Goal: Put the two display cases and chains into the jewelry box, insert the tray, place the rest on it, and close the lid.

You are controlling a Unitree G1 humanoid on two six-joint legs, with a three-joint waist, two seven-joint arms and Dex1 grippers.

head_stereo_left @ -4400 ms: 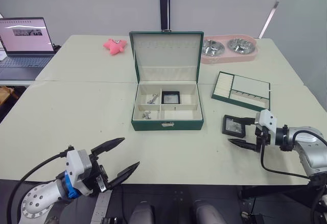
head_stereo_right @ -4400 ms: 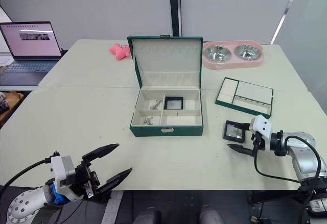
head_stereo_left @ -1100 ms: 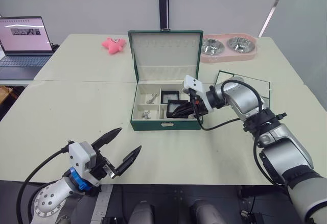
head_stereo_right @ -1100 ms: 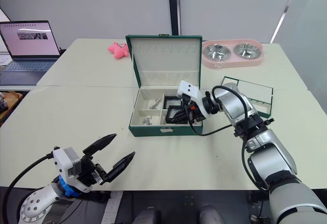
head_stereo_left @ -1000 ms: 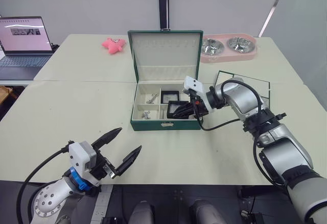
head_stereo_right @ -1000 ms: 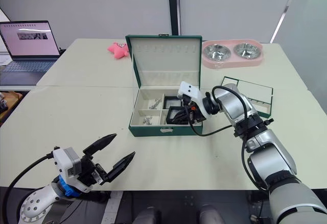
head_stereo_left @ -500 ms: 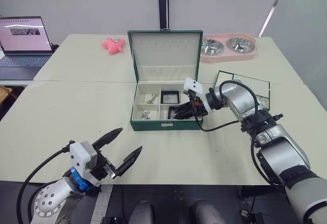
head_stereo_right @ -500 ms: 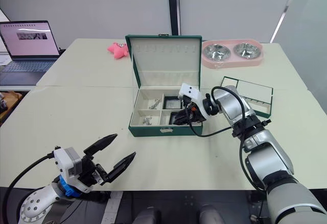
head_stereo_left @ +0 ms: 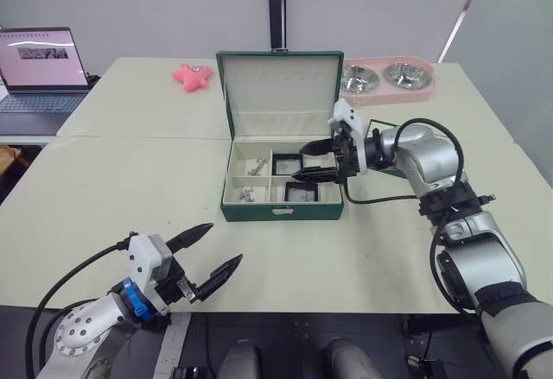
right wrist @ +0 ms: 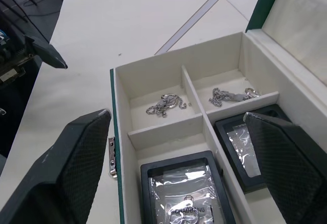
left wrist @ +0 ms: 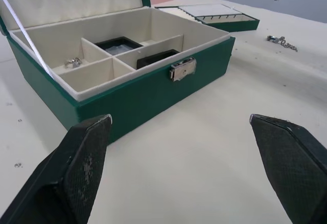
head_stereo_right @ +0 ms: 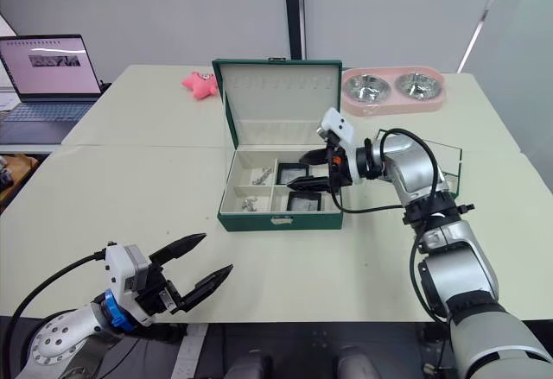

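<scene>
Fingers of your left gripper (head_stereo_left: pixel 207 255) spread wide, empty, low over the pale matte table (head_stereo_left: pixel 112 189) at its near edge. Farther in, the green jewelry box (head_stereo_left: pixel 282 210) stands with its lid (head_stereo_left: pixel 279 92) upright, cream-lined. Two thin silver chains (right wrist: pixel 164 103) fill its left compartments; two black-framed display cases (right wrist: pixel 186 197) lie flat in the right ones. Your right gripper (head_stereo_left: pixel 316 161) hangs over them, fingers apart, empty. Right of the box, the tray (head_stereo_right: pixel 432 167). Beyond: pink bowl holder (head_stereo_left: pixel 386 83), pink toy (head_stereo_left: pixel 193 75), laptop (head_stereo_left: pixel 41 68), grey wall.
</scene>
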